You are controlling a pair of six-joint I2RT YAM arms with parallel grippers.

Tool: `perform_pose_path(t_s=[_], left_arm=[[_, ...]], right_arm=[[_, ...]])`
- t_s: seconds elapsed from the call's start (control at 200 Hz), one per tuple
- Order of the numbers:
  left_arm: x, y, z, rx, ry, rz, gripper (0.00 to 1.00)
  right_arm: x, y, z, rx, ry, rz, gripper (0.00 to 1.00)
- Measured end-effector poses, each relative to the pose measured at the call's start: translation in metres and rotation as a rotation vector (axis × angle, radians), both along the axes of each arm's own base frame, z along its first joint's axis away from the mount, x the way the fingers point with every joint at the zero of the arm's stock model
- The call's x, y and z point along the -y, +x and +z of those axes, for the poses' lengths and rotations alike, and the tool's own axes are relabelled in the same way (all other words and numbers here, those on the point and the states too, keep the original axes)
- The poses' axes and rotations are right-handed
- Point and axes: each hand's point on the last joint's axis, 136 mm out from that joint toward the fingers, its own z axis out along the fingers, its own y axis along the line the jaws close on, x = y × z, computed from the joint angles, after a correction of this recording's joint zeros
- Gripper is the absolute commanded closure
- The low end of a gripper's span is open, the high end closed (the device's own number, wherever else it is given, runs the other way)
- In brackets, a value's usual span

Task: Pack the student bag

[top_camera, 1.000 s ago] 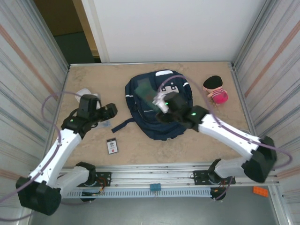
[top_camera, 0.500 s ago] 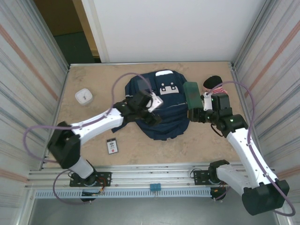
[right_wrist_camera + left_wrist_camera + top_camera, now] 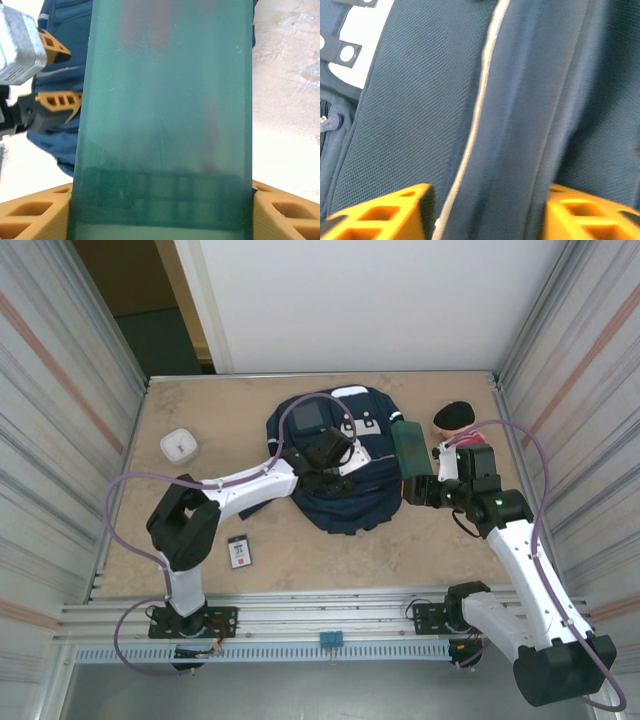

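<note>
Beige stone-look tabletop [image 3: 200, 410]; ribbed metal walls [image 3: 60, 390] L+R; white panel [image 3: 380, 300] at back.

A robot lab test cell: corrugated metal walls [image 3: 60, 420], aluminium rail [image 3: 330, 615], stone-look table [image 3: 300, 552].

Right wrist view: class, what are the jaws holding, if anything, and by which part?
A translucent green flat plastic case, gripped across its width at the end nearest the wrist.

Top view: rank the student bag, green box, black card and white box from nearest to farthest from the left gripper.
1. student bag, right under the left gripper.
2. green box, off the bag's right edge.
3. black card, near-left of the bag, and white box, far left: too close to call.
</note>
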Motion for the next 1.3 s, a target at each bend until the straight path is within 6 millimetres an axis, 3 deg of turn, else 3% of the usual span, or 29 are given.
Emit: perform_pose_path(t_s=[0.08,0.205,0.416,0.641,0.747,0.992,1.298], left_arm=[[-0.002,0.005,0.002,0.029,0.006,0.010,0.91],[-0.005,0.005,0.009,0.040,-0.025,0.025,1.00],[-0.023,-0.023,0.046,0.025,-0.145,0.075,1.00],[-0.027,-0.060,0.075,-0.013,-0.225,0.100,1.00],[-0.032,-0.059,0.082,-0.024,-0.252,0.135,1.00],[-0.042,-0.035,0.110,-0.011,-0.325,0.208,1.00],[-0.039,-0.034,0.118,-0.024,-0.359,0.201,1.00]], right_arm=[[-0.001,-0.001,0.000,-0.003,0.010,0.000,0.52],[0.001,-0.004,0.001,-0.004,0.017,-0.010,0.52],[0.003,-0.014,0.009,0.011,0.046,-0.029,0.52],[0.002,-0.031,0.007,-0.036,0.074,-0.028,0.52],[0.003,-0.046,0.003,-0.079,0.081,-0.033,0.52],[0.001,-0.084,-0.008,-0.219,0.103,-0.038,0.52],[-0.035,-0.110,-0.015,-0.295,0.060,0.133,0.54]])
